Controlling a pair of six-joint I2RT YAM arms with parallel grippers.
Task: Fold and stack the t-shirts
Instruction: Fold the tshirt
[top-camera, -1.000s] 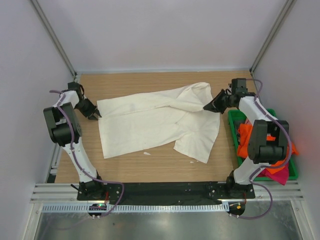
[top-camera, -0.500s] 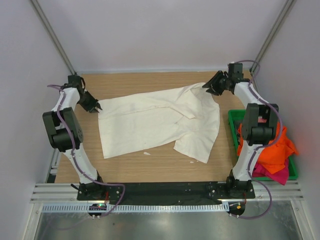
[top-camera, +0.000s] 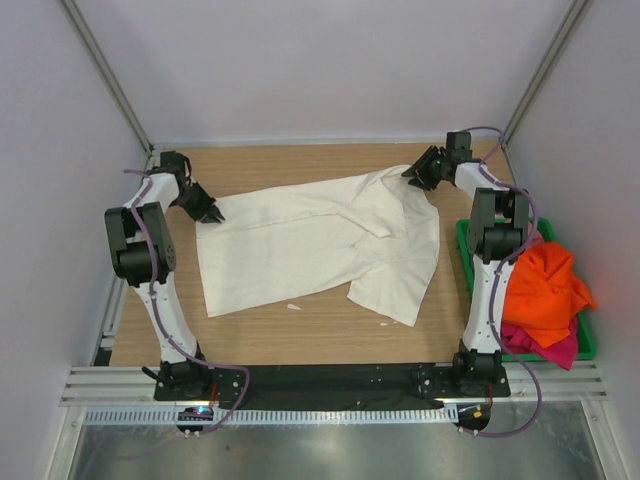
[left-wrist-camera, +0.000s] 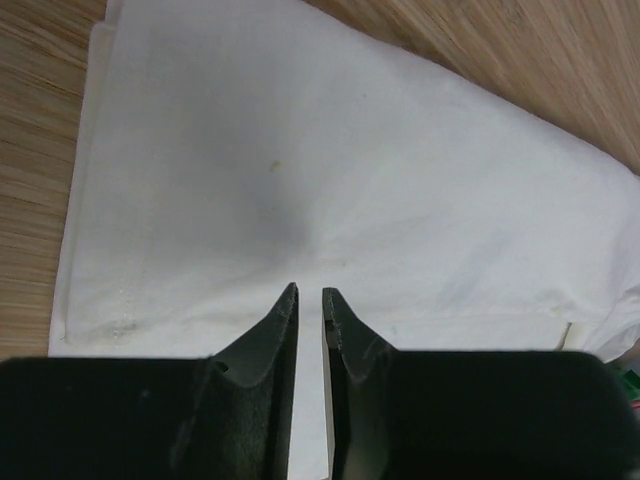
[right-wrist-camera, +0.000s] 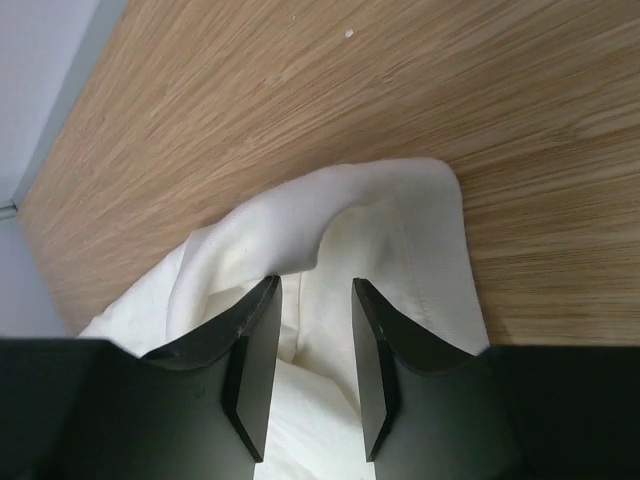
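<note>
T-shirt (top-camera: 300, 245), cream-white, spread on wood table (top-camera: 300, 330), right end folded, rumpled

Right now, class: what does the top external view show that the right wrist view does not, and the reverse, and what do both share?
Only the top external view: the whole cream-white t-shirt spread on the table, both arms, and the green bin holding an orange t-shirt and a magenta t-shirt. Only the right wrist view: the right gripper close up, jaws apart above a curled shirt corner. Both: the cream-white t-shirt and wooden table.
</note>
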